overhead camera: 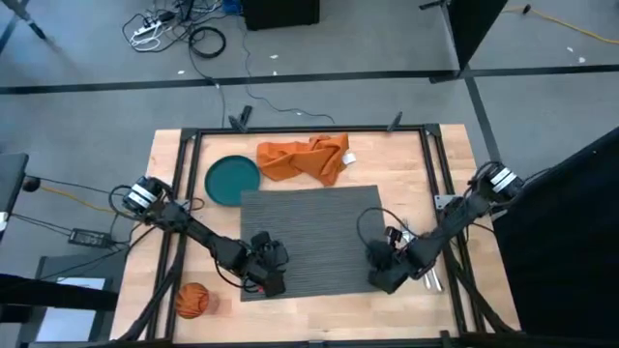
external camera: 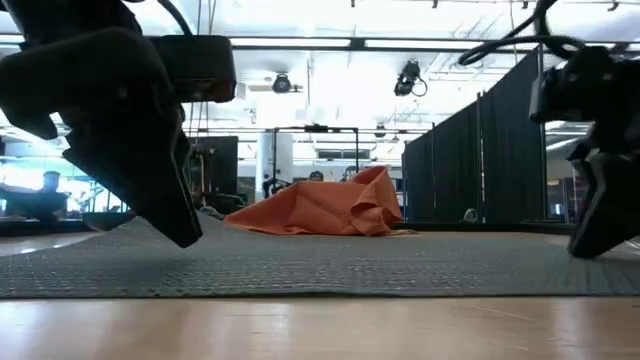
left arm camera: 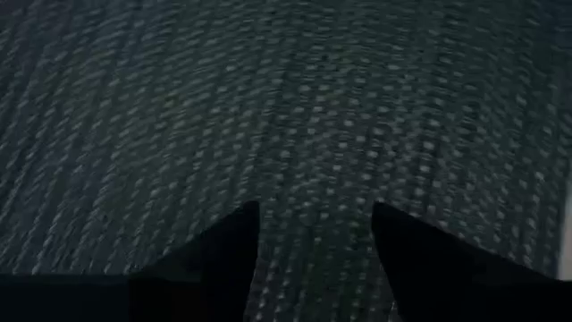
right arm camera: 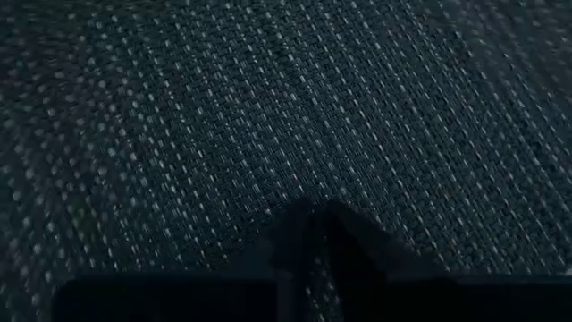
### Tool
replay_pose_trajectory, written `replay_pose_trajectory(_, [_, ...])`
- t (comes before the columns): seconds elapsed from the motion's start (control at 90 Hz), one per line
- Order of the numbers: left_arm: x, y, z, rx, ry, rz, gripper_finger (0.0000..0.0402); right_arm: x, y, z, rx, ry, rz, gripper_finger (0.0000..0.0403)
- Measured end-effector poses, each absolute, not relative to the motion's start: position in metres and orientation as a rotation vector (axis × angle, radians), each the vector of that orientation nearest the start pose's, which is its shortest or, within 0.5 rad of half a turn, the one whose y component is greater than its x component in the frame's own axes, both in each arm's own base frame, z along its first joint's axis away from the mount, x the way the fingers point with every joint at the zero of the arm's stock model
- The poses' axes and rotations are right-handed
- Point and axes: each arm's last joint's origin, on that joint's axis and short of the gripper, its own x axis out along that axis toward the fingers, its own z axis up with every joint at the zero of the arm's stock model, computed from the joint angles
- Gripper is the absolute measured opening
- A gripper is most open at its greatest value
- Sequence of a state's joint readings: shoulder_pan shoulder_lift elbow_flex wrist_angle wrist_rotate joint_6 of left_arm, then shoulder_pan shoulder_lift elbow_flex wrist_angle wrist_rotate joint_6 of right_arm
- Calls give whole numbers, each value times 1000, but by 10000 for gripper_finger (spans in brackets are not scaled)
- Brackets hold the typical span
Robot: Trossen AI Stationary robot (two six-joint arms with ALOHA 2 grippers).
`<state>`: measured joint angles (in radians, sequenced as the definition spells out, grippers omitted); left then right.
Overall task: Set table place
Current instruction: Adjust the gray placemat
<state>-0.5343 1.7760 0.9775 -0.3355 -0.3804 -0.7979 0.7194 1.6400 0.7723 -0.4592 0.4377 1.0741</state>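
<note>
The dark grey ribbed placemat (overhead camera: 309,237) lies in the middle of the wood table (overhead camera: 406,155), its far left part raised. A teal plate (overhead camera: 232,180) sits at the mat's far left corner, and a crumpled orange napkin (overhead camera: 305,159) lies beyond the mat's far edge. An orange cup (overhead camera: 191,301) stands at the near left, off the mat. Silver cutlery (overhead camera: 432,277) lies by the mat's near right corner. My left gripper (left arm camera: 313,215) is open, low over the mat's near left part. My right gripper (right arm camera: 311,207) is shut, low over the mat's near right part. My left gripper points slanting down at the placemat's near left part (left arm camera: 313,134) with its fingers apart; the low view shows its lower finger (external camera: 185,235) down at the mat's surface, but I cannot tell whether it touches. My right gripper's shut fingertips (external camera: 585,245) also reach down to the mat's surface near its right edge; I cannot tell whether they touch it.
A black metal frame (overhead camera: 290,130) edges the table. Bare wood lies to the right of the napkin and along the near edge in front of the mat. Cables and a power strip lie on the floor beyond the table.
</note>
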Motion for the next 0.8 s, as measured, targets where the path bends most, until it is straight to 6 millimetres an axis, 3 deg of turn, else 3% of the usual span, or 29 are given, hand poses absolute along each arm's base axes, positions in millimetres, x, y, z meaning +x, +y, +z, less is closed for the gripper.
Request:
replay_pose_trajectory(0.233, [285, -162, 143, -274, 983, 270, 202, 199, 181, 125, 259, 1044, -311, 21])
replay_pose_trajectory(0.5, [275, -183, 143, -376, 980, 243, 202, 199, 182, 125, 263, 1046, -298, 21])
replay_pose_trajectory(0.8, [279, -196, 125, -400, 974, 228, 202, 199, 182, 125, 245, 1053, -287, 21])
